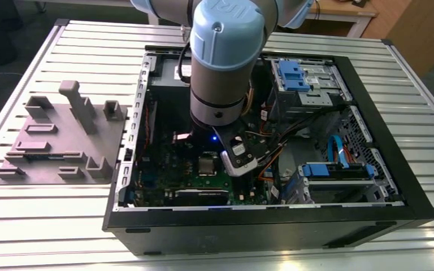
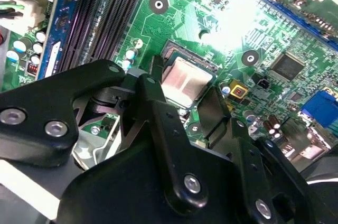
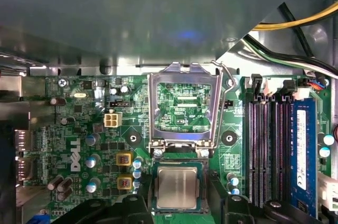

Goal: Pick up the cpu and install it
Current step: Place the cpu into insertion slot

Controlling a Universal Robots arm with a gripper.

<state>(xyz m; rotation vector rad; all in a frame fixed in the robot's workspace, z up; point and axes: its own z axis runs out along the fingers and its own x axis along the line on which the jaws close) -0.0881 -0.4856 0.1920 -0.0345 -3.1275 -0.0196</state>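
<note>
The cpu (image 3: 177, 187), a small square chip with a shiny silver top, lies flat in the socket on the green motherboard (image 3: 79, 129). It also shows in the second wrist view as the cpu (image 2: 185, 80). My gripper (image 3: 179, 200) hangs low over it, open, with one black finger (image 3: 219, 195) on each side of the socket and a thin gap to the chip. In the second wrist view the gripper (image 2: 185, 91) straddles the chip the same way. The hinged silver frame (image 3: 185, 110) stands flipped open just beyond the socket. In the exterior view the gripper (image 1: 236, 161) reaches down inside the open computer case (image 1: 398, 186).
Black memory slots (image 3: 264, 150) run beside the socket, with yellow and black cables (image 3: 296, 34) above them. Blue drive brackets (image 1: 338, 169) and cable bundles crowd the case's side at the exterior view's right. A grey fixture plate (image 1: 59, 141) lies on the slatted table outside the case.
</note>
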